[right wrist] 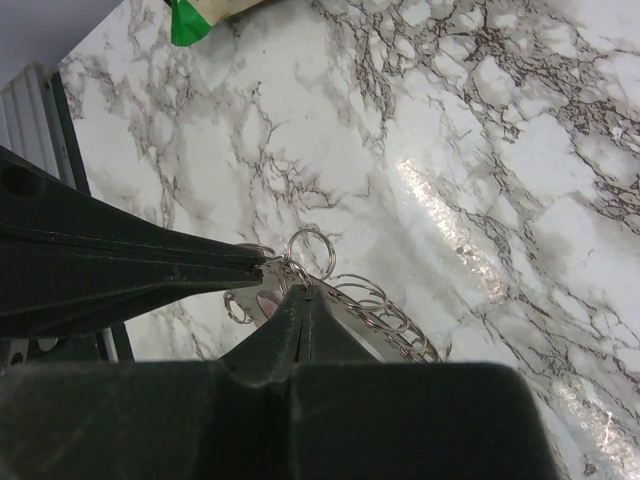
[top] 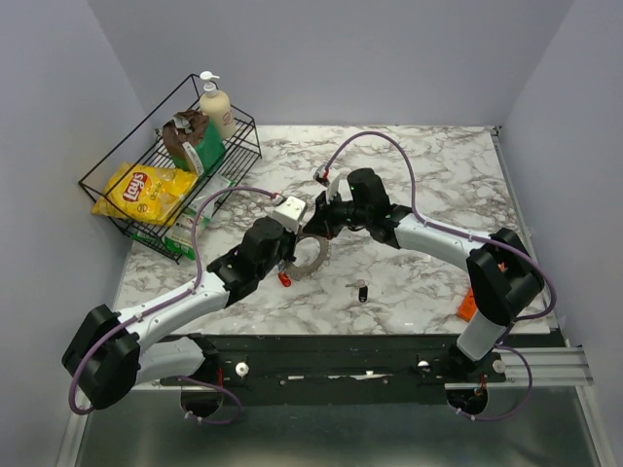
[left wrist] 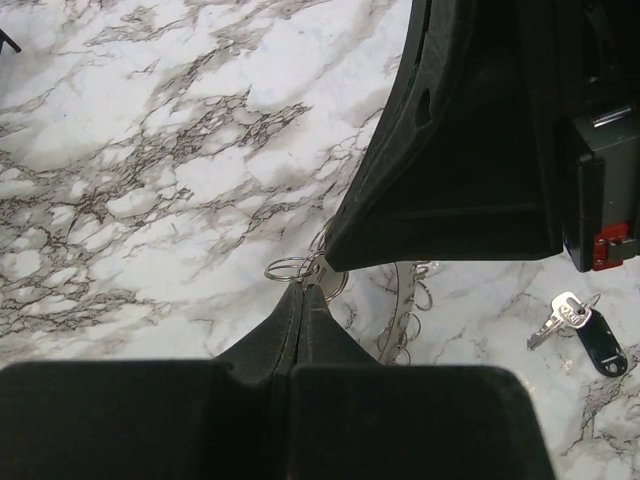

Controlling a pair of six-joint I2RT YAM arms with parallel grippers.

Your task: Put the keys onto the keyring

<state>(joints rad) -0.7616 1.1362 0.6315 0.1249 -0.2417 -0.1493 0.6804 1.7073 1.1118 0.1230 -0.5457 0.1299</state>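
Observation:
The keyring [top: 316,258], a silvery band hung with several small split rings, is held just above the marble between both arms. My left gripper [left wrist: 303,287] is shut, its tips pinching the keyring's [left wrist: 400,310] end beside a small ring. My right gripper [right wrist: 301,290] is shut too, nipping the keyring [right wrist: 400,335] at its upper edge, tip to tip with the left fingers [right wrist: 130,268]. One of the keys, black-headed [top: 362,290], lies loose on the table and shows in the left wrist view [left wrist: 590,335]. A red-headed key [top: 284,279] sits under the left gripper [top: 292,251].
A black wire basket [top: 117,156] at the back left holds a yellow chips bag [top: 146,190], a pump bottle [top: 216,102] and other packets. A flat orange piece [top: 467,306] lies near the right arm's base. The right gripper [top: 313,233] crowds the left wrist view.

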